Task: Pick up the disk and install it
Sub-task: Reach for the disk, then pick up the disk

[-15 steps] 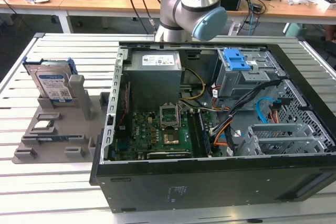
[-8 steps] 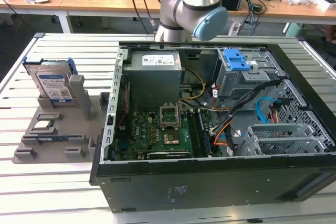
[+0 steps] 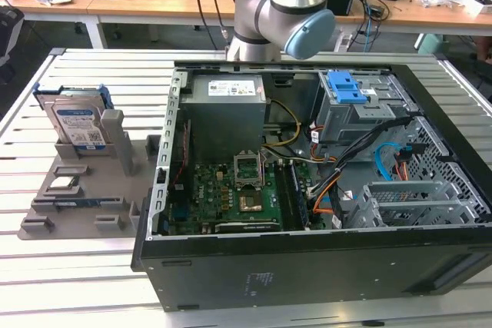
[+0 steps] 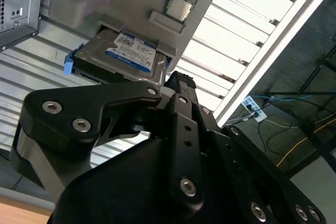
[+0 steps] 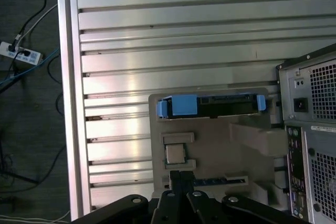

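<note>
exterior view first: the disk point(image 3: 77, 124) stands on its edge in the grey holder point(image 3: 115, 190) on the metal table point(image 3: 61, 282). it is well apart from the open computer case point(image 3: 307, 274). so i think no part of the job is done yet. the disk is not picked up and it is not in the case. both the picking up and the putting in are left to do.

in the first wrist view the pincer point(image 5: 181, 173) hangs over the grey holder and looks down on it from above. its two fingers point(image 5: 175, 179) are pressed together with nothing between them, so it is closed and empty. the disk point(image 5: 181, 106), with its blue frame, is out in front of the pincer's tips and does not touch them. a small square chip point(image 5: 175, 154) sits in the holder, and in this view it lies between the pincer and the disk.

in the second wrist view the pincer point(image 4: 178, 81) points toward the disk point(image 4: 131, 53). the disk looks near the tips but apart from them, with its white and blue label showing.

in the exterior view the arm point(image 3: 284, 13) has a thick grey joint with a light blue cap. it stands behind the far side of the case.
</note>
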Controlling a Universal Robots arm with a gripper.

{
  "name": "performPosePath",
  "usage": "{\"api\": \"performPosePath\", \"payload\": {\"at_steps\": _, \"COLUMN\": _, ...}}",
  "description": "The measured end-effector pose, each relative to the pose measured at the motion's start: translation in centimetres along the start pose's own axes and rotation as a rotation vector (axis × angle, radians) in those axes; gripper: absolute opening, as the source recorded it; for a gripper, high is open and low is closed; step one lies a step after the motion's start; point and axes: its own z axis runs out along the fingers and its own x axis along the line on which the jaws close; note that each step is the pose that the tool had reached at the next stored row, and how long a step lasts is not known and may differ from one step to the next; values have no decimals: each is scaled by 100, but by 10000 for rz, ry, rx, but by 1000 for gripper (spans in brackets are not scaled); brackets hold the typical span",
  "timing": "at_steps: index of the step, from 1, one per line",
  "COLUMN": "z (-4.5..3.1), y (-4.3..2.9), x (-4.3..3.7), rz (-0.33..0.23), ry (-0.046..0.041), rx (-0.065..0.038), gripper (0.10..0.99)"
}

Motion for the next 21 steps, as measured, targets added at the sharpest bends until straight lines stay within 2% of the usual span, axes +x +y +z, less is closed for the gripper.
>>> {"api": "performPosePath", "payload": {"at_steps": 11, "z": 0, "y": 0, "x": -3, "rz": -4, "ry": 0, "rx": 0, "gripper": 106}}
{"api": "performPosePath", "payload": {"at_steps": 15, "z": 0, "y": 0, "x": -3, "rz": -556, "ry": 23, "rx": -13, "gripper": 106}}
{"api": "performPosePath", "payload": {"at_steps": 17, "z": 0, "y": 1, "x": -3, "rz": -1089, "ry": 46, "rx": -25, "gripper": 106}}
{"api": "performPosePath", "payload": {"at_steps": 21, "z": 0, "y": 0, "x": -3, "rz": -1683, "ry": 72, "rx": -39, "gripper": 106}}
